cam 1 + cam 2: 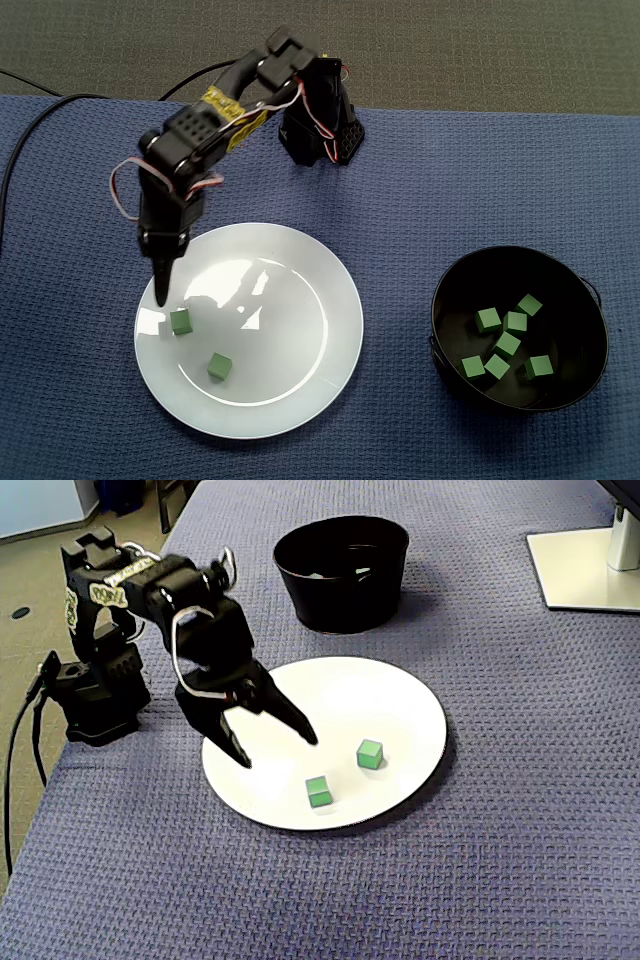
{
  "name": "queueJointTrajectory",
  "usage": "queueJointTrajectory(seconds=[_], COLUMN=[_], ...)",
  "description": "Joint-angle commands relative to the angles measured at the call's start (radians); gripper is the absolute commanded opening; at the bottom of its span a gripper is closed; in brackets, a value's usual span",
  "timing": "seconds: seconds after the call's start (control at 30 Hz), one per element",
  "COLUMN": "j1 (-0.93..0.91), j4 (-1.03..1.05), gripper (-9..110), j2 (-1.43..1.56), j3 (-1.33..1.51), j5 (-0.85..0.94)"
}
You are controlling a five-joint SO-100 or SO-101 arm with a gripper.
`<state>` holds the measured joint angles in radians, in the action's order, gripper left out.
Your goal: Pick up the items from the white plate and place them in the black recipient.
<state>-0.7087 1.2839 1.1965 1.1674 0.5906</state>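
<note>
arm bent down over white plate | gripper jaws wide, empty | near green cube

table's covered in a blue woven cloth with a waffle-ish texture, and past its far edge there's grey carpet. in a fixed view a white monitor stand base sits on the cloth top right, and beige floor shows top left.
</note>
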Motion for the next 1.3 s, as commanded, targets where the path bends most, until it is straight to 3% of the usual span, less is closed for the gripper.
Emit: queueJointTrajectory(seconds=[0.0,0.57,1.27], j1=[0.006,0.156,0.094], j4=[-0.026,-0.189,-0.238], gripper=[31,23,14], j2=[-0.066,-0.207,-0.225], j3=[-0.080,-0.015,0.011], j5=[-0.074,-0.126,-0.058])
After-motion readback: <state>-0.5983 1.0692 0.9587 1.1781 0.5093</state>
